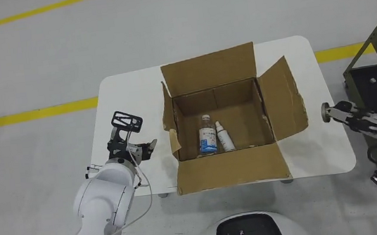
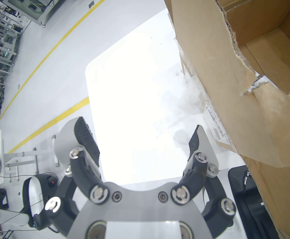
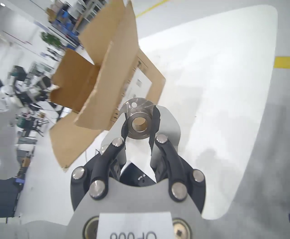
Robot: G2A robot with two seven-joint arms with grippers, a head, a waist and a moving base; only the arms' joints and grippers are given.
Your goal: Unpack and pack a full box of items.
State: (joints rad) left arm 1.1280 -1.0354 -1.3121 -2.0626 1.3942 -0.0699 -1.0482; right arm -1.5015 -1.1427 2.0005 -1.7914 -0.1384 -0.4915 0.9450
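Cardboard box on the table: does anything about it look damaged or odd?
Yes. The cardboard box has one damaged flap, on the side toward the left hand: its edge is torn, ragged and frayed, unlike the straighter other flaps.

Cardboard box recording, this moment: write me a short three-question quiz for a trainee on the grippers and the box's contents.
1. True or false: the left gripper is shut on a bottle.
2. What does the right gripper hold? A: a metal ring; B: a bottle; C: nothing.
3. How many bottles lie inside the cardboard box?
Key: 1 false, it is open and empty; 2 A; 3 two.
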